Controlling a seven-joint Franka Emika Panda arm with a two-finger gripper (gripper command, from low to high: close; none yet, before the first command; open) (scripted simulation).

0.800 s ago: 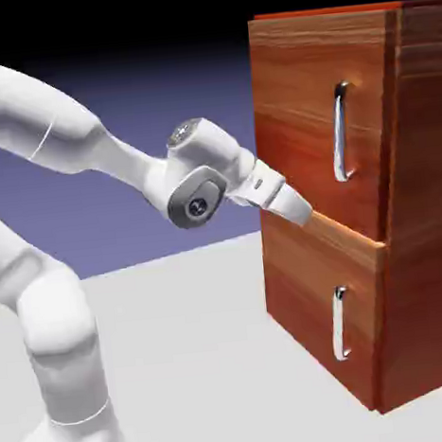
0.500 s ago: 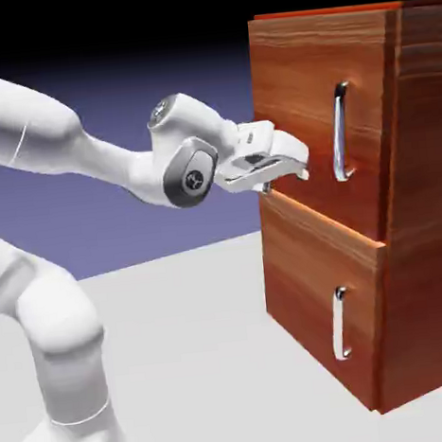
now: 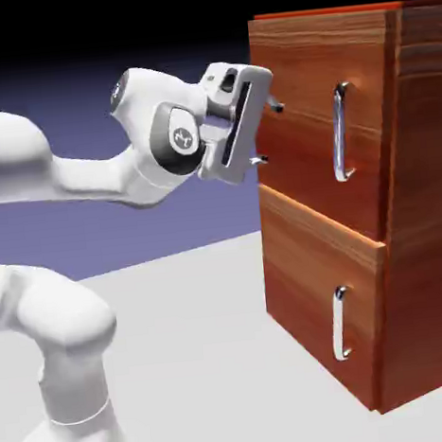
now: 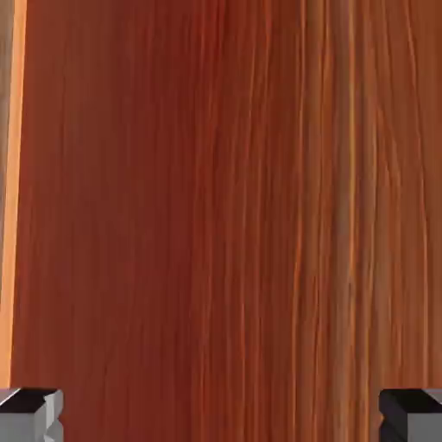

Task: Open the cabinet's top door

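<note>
The cabinet of reddish-brown wood stands at the exterior view's right. Its top door is closed and carries a long vertical silver handle. My gripper hovers in front of the door's left part, left of the handle and apart from it. It is open, one fingertip above the other, with nothing between them. In the hand view the door's wood fills the picture. Both grey fingertips sit wide apart at the bottom corners.
Below the top door is a shorter door with a small silver handle, also closed. The cabinet stands on a pale grey table. My arm's base rises at the lower left.
My hand has risen from the seam between the two doors to the top door's height and rolled, so its fingers now stand one above the other. The doors have not moved.
</note>
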